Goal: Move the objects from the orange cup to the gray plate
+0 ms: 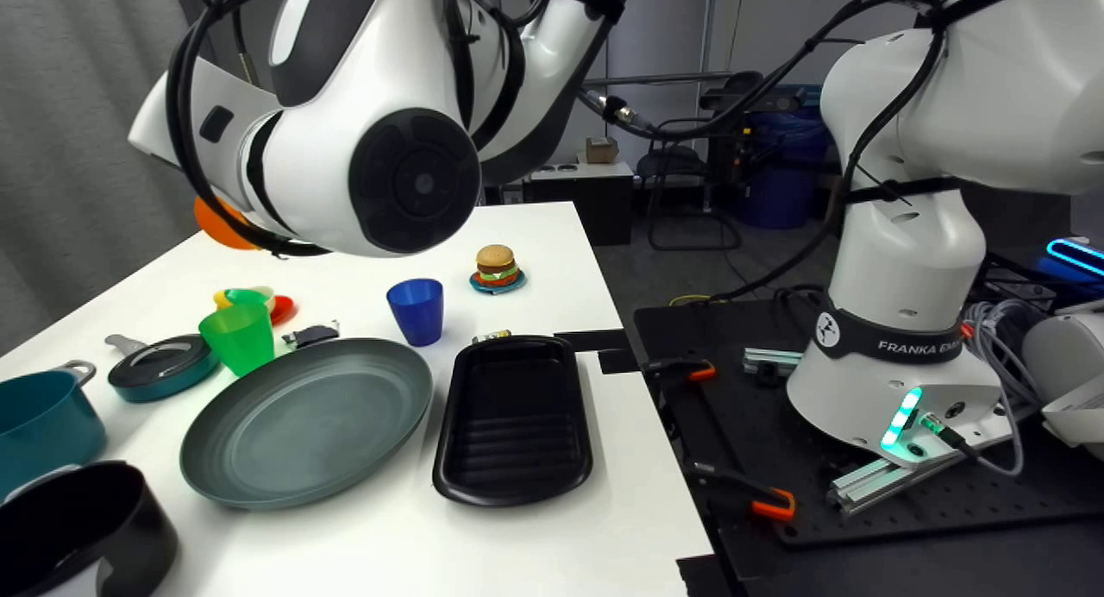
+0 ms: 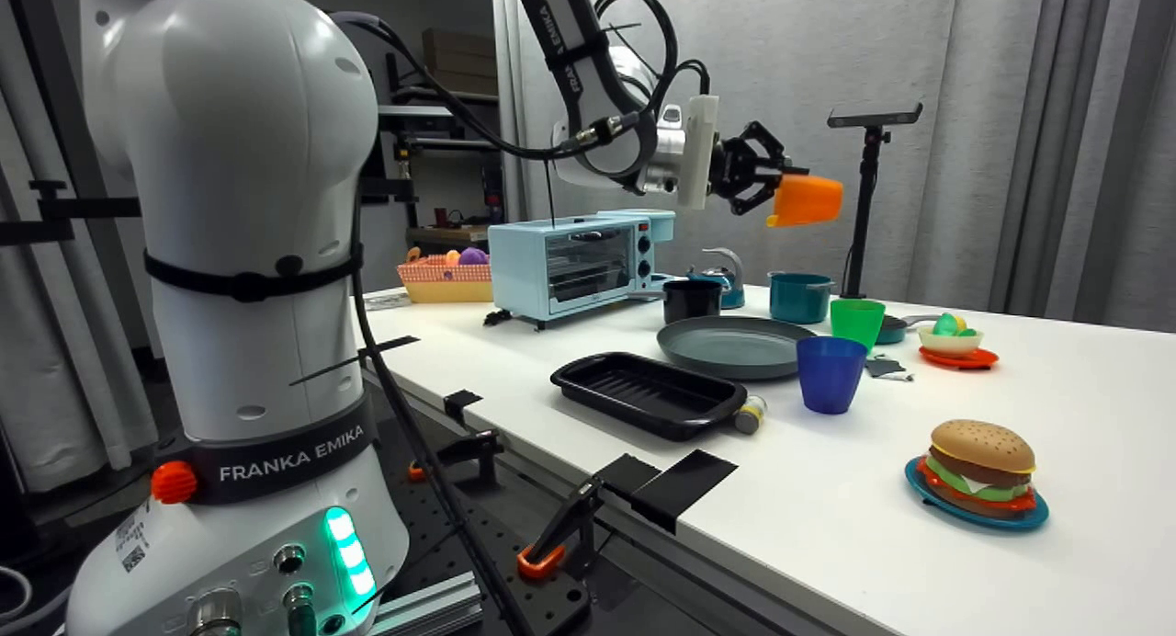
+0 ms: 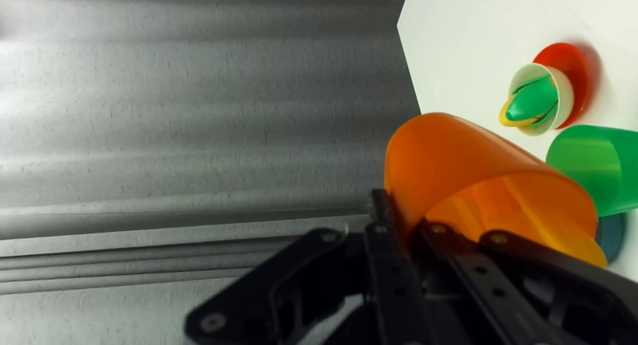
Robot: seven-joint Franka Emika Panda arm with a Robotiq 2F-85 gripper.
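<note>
Plastic, that orange cup [image 2: 808, 200]?

– Looks it, smooth and tapered. It's tipped on its side in the air, wall pinched in my gripper [image 3: 407, 230], which is clamped narrow on it. Yellowish streaks [image 3: 498, 205] inside; I can't tell if those are the objects.

– Nice. What's lower down?

– Gray plate [image 1: 306, 420], round, matte, raised rim. Black tray [image 1: 516, 383] just beside it, long, ridged floor, rounded corners. Green cup [image 1: 238, 338] near the plate's edge, kinda see-through, and a blue cup [image 2: 830, 376], also tapered. All on a smooth white table [image 2: 1093, 388].

– Backdrop?

– Gray curtain [image 2: 983, 186], hanging in soft vertical folds.
</note>
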